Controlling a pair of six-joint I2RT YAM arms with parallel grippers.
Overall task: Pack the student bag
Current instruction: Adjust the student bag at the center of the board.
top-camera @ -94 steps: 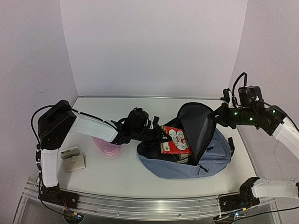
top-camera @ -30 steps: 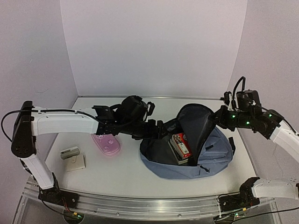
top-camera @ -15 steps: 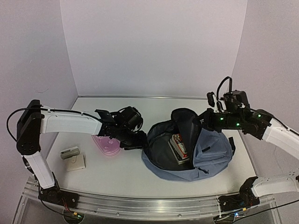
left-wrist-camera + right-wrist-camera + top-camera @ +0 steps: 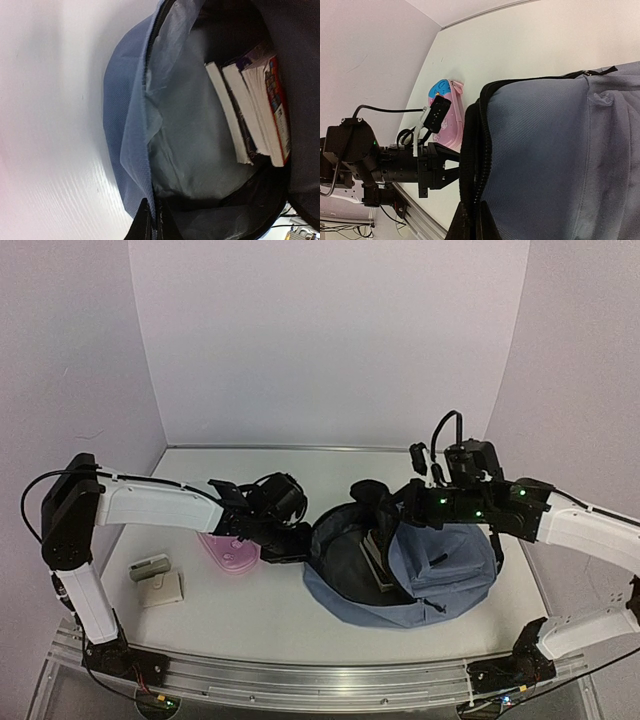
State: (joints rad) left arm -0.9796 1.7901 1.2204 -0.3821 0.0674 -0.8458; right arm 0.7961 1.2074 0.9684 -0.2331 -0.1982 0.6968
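Inside the student bag (image 4: 452,575), several books (image 4: 260,110).

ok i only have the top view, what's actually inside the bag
Observer: The left wrist view shows books standing on edge in the bag. There are at least two, and the outermost has a red cover.
Operator: has the left gripper got the rim
Observer: Yes, the left gripper is shut on the blue fabric edge of the opening, with the fabric running in between its fingers.
Operator: and the right
Observer: The right wrist view shows the right gripper shut on the black zip edge of the flap.
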